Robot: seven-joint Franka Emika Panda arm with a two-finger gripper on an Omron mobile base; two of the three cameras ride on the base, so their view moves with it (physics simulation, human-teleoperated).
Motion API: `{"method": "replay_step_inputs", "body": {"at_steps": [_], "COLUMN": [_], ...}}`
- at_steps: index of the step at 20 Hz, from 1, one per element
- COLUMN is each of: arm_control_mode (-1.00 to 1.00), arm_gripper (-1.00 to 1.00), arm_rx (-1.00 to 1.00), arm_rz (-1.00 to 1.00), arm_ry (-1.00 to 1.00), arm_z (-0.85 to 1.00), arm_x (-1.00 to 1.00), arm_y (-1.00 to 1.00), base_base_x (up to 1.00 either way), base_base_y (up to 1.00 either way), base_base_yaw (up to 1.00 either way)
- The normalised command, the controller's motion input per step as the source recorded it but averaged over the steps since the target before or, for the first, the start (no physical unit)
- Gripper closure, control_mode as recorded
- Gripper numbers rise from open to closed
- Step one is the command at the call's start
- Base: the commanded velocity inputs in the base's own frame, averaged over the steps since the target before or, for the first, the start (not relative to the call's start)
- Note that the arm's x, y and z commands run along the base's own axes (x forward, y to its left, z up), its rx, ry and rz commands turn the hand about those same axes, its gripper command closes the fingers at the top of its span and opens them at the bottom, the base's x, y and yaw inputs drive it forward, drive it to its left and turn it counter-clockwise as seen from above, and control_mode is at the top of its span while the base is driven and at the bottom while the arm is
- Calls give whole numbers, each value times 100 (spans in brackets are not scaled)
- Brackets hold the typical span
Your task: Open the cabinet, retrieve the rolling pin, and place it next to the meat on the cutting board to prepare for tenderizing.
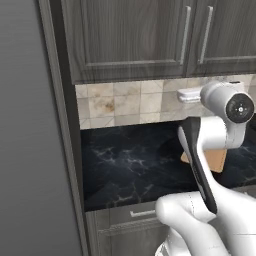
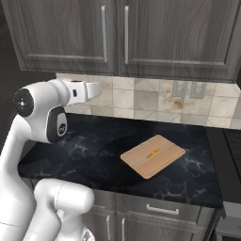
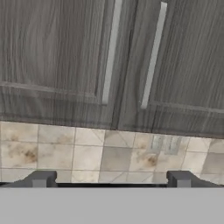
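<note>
The cabinet (image 3: 61,57) hangs above the counter with both panelled doors shut. Its two silver bar handles (image 3: 110,52) stand side by side at the centre seam. My gripper (image 3: 111,180) is open and holds nothing. It faces the tiled backsplash just below the doors, and its fingertips (image 3: 41,179) are set wide apart. From the right base view the gripper (image 2: 97,89) sits over the counter's left part, below the left door (image 2: 61,33). The cutting board (image 2: 153,156) lies on the black countertop (image 2: 89,146) with a small orange piece of meat (image 2: 152,152) on it. The rolling pin is out of view.
Two wall outlets (image 2: 188,88) sit on the tiles right of the gripper. Grey drawer fronts (image 2: 162,209) run under the counter. A tall dark panel (image 1: 30,130) closes off the left side. My own arm (image 1: 200,165) covers part of the board (image 1: 216,161).
</note>
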Motion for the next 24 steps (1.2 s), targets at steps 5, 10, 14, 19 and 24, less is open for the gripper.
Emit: {"method": "replay_step_inputs", "body": {"at_steps": [5,10,14,19,24], "arm_control_mode": [-100,-100,-100,-100,-100], "arm_gripper": [-100,-100,-100,-100,-100], "arm_rx": [1,2,4,11,3], "arm_rz": [0,0,0,0,0], "arm_ry": [-29,-24,-9,3,1], "arm_z": [50,57,43,5,-2], "arm_x": [-20,-4,5,42,49], "arm_y": [-1,0,0,-1,-7], "base_base_x": [0,0,0,0,0], "base_base_y": [0,0,0,0,0], "base_base_yaw": [0,0,0,0,0]}}
